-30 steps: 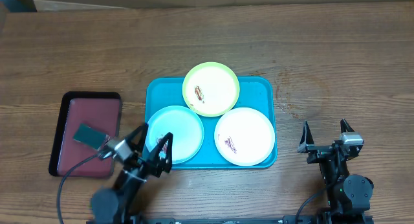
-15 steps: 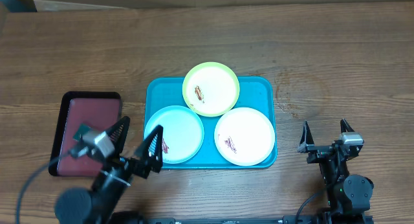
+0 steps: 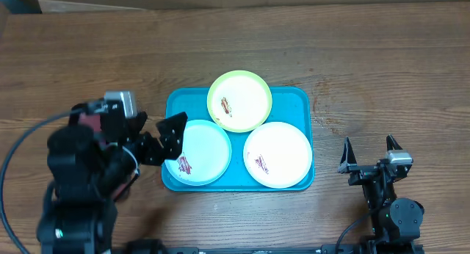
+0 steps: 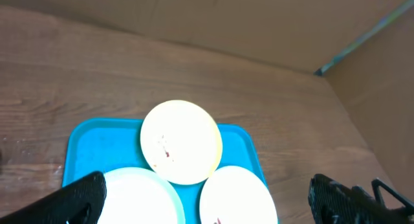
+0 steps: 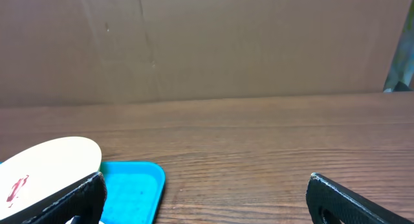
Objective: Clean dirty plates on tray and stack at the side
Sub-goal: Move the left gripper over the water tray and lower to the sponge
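Note:
The turquoise tray (image 3: 295, 101) lies mid-table and holds three plates. The lime green plate (image 3: 239, 100) is at the back, the light blue plate (image 3: 202, 151) front left, the white plate (image 3: 277, 155) front right, each with a reddish-brown smear. My left gripper (image 3: 154, 139) is open and empty, raised high over the tray's left edge. Its wrist view looks down on the tray (image 4: 90, 146), the green plate (image 4: 181, 141), the blue plate (image 4: 139, 198) and the white plate (image 4: 236, 195). My right gripper (image 3: 370, 153) is open and empty, right of the tray.
A smaller dark red, black-rimmed tray (image 3: 89, 119) lies left of the turquoise one, mostly hidden under my left arm. A cardboard wall stands behind the table (image 5: 207, 43). The right wrist view shows the white plate's edge (image 5: 48, 162) and the tray's corner (image 5: 132, 185).
My left arm has risen and swung from the table's front edge back and to the left, now covering most of the dark red tray. Its jaws stay open. The right arm has not moved.

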